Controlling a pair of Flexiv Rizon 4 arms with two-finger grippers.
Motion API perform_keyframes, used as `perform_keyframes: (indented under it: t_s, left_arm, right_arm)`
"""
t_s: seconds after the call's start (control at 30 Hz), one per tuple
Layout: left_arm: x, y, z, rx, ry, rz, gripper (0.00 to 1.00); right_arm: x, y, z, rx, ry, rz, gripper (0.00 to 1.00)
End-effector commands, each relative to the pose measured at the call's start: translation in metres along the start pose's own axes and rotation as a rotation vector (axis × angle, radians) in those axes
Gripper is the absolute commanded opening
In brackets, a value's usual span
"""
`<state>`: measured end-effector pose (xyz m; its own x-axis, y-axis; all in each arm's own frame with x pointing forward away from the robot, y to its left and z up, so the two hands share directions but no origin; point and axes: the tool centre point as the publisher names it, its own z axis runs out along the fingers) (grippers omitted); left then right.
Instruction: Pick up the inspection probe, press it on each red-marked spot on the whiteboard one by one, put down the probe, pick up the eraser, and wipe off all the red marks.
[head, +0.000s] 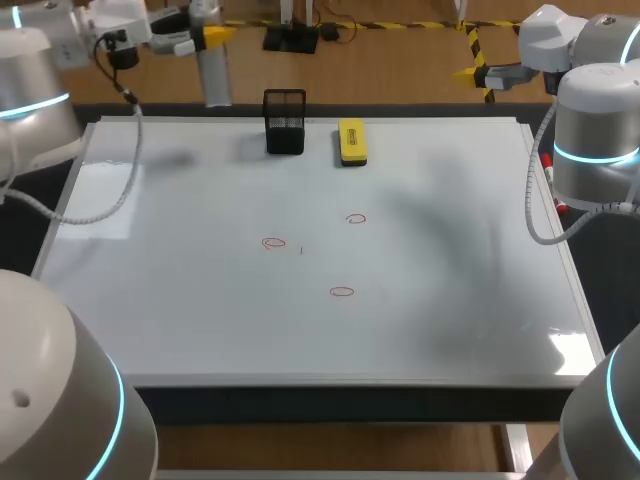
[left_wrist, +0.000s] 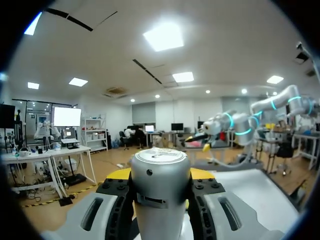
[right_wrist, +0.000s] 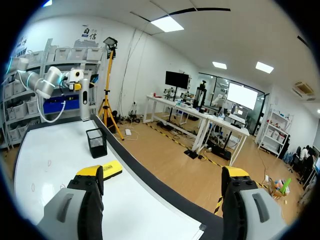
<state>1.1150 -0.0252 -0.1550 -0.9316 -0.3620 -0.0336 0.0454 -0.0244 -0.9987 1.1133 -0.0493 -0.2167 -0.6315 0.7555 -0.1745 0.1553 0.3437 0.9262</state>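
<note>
Three red marks (head: 274, 243), one eraser (head: 352, 141), one basket (head: 285, 122). Left pincer (left_wrist: 159, 175) at eleven o'clock clamps the single probe (head: 215, 75); right pincer (right_wrist: 162, 172), one o'clock, apart.

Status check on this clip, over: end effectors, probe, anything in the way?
Left end effector shut on probe. Right end effector open, empty. Three red marks on whiteboard. Eraser, black holder at far edge.

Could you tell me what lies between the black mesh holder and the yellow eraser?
Nothing: the head view shows only bare whiteboard between the black mesh holder and the yellow eraser. The right wrist view agrees.
</note>
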Motion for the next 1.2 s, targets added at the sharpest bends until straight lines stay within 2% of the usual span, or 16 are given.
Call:
perform_keyframes:
  t_s: [0.03, 0.4, 0.67, 1.2]
  left_arm:
    - [0.012, 0.000, -0.025, -0.002, -0.121, 0.006, 0.00]
    - [0.011, 0.021, -0.060, -0.010, -0.140, 0.011, 0.00]
    - [0.010, 0.037, -0.078, -0.024, -0.184, -0.035, 0.00]
    - [0.010, 0.037, -0.078, -0.024, -0.184, -0.035, 0.00]
  right_arm:
    - [0.000, 0.000, 0.000, 0.001, 0.001, 0.000, 1.00]
    - [0.000, 0.000, 0.000, 0.001, 0.001, 0.000, 1.00]
    - [0.000, 0.000, 0.000, 0.001, 0.001, 0.000, 1.00]
    - [0.000, 0.000, 0.000, 0.001, 0.001, 0.000, 1.00]
